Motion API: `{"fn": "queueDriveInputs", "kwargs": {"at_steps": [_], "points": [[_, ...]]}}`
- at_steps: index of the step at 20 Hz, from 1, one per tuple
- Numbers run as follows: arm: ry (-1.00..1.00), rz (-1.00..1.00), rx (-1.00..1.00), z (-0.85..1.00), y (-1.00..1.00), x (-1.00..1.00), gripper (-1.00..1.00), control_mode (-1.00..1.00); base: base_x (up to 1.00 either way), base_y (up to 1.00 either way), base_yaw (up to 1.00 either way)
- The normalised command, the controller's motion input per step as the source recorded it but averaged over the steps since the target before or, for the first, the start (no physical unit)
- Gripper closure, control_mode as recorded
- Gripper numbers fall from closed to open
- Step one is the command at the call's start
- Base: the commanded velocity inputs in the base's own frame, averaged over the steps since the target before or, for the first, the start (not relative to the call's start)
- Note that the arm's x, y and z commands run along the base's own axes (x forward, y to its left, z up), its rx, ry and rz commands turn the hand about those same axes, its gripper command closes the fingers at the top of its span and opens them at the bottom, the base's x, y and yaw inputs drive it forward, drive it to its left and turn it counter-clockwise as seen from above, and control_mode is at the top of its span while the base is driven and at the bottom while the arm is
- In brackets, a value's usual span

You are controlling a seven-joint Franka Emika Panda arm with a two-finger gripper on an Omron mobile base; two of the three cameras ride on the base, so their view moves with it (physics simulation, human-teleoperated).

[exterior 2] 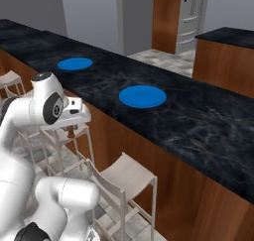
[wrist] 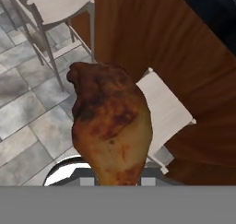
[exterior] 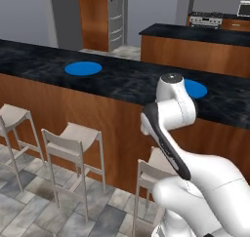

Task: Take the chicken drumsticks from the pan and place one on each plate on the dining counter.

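Observation:
An orange-brown chicken drumstick (wrist: 110, 121) stands up close in the hand view, thick end outward, with my gripper (wrist: 116, 178) shut on its thin end. The hand (exterior 2: 74, 112) hangs below the edge of the dining counter (exterior 2: 198, 116), in front of its wood panel and over the stools. Two blue plates lie on the black stone top: one at the left (exterior: 83, 69) (exterior 2: 75, 64), one further right (exterior: 199, 89) (exterior 2: 142, 96), partly behind my arm in the left base view. The pan is out of view.
Pale bar stools (exterior: 73, 138) (exterior 2: 124, 173) stand in a row along the counter's front on a grey tiled floor. A second counter (exterior: 195, 36) and a fridge (exterior: 116, 16) lie beyond.

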Motion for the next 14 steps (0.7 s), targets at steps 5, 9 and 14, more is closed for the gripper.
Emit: {"fn": "queueDriveInputs", "kwargs": {"at_steps": [5, 9, 14], "points": [[-0.15, -0.10, -0.12, 0.62, 0.18, -0.27, 1.00, -1.00, 0.00, 0.00, 0.00], [-0.01, -0.13, -0.16, 0.75, 0.16, -0.01, 1.00, -1.00, 0.00, 0.00, 0.00], [-0.03, -0.02, -0.10, 0.71, -0.04, 0.27, 1.00, -1.00, 0.00, 0.00, 0.00]]}}
